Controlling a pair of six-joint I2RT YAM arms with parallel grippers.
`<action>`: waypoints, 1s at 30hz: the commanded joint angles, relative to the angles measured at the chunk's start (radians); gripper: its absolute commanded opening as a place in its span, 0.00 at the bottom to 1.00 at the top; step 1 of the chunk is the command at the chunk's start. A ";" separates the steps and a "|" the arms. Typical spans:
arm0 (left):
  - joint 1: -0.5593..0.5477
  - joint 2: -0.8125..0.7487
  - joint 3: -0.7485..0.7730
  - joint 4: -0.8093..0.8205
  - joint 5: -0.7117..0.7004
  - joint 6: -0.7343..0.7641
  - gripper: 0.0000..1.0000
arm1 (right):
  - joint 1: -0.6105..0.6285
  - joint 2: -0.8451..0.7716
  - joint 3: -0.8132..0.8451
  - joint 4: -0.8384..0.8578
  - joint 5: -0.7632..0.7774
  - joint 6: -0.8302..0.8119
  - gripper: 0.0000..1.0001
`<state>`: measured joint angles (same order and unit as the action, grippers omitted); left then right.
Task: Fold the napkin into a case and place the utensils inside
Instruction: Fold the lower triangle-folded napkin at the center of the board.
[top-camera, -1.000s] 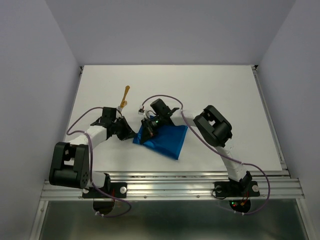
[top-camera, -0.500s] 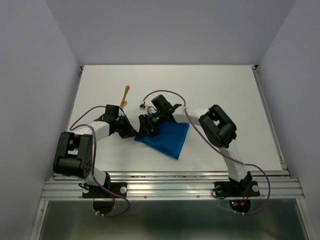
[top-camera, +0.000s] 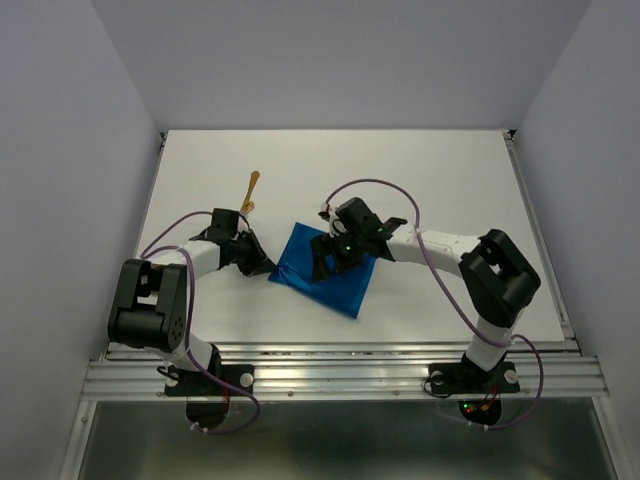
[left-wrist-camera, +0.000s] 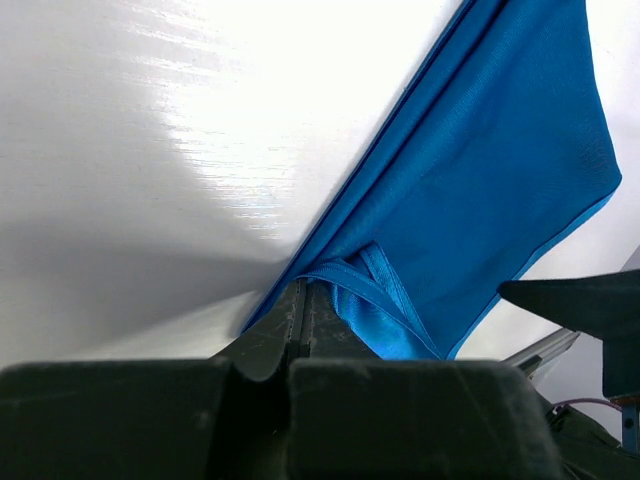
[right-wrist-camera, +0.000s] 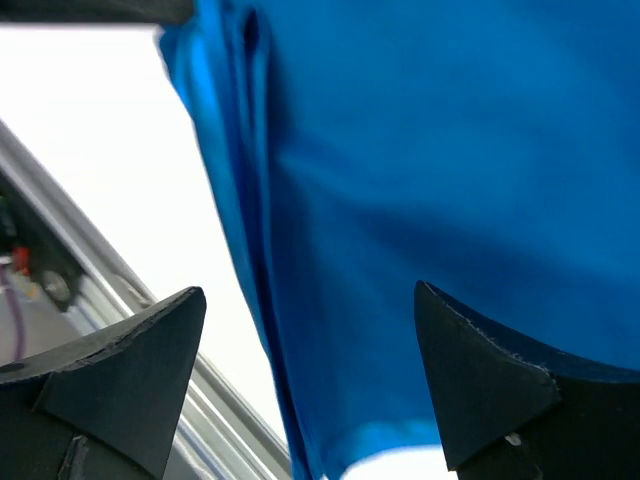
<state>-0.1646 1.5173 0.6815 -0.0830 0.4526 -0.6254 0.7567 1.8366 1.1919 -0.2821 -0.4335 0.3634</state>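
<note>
The bright blue napkin lies folded on the white table between the arms. My left gripper is low at its left corner, jaws shut on the cloth's hemmed edge, which bunches at the left gripper tips. My right gripper hovers over the napkin's upper middle. In the right wrist view the right gripper stands wide open with the flat napkin below. One golden-orange utensil lies on the table behind the left gripper. No finished case shows.
A metal rail runs along the table's near edge, just in front of the napkin, and appears as the rail in the right wrist view. Purple cables loop over both arms. Grey walls close in the table's left, right and back sides.
My right gripper has opened, let go of the napkin and shifted right over it; its elbow swung right. The napkin now lies flatter. The left gripper has stayed shut in place.
</note>
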 joint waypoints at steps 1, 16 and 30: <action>-0.006 0.000 0.036 0.012 0.004 0.019 0.00 | -0.002 -0.134 -0.107 -0.037 0.147 -0.027 0.91; -0.006 0.015 0.049 0.003 0.001 0.023 0.00 | 0.107 -0.295 -0.273 -0.008 0.245 -0.046 0.92; -0.006 0.015 0.044 0.002 -0.003 0.023 0.00 | 0.213 -0.251 -0.284 0.021 0.326 -0.054 0.62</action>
<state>-0.1646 1.5356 0.6964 -0.0822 0.4541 -0.6243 0.9527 1.5646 0.9142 -0.3027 -0.1604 0.3229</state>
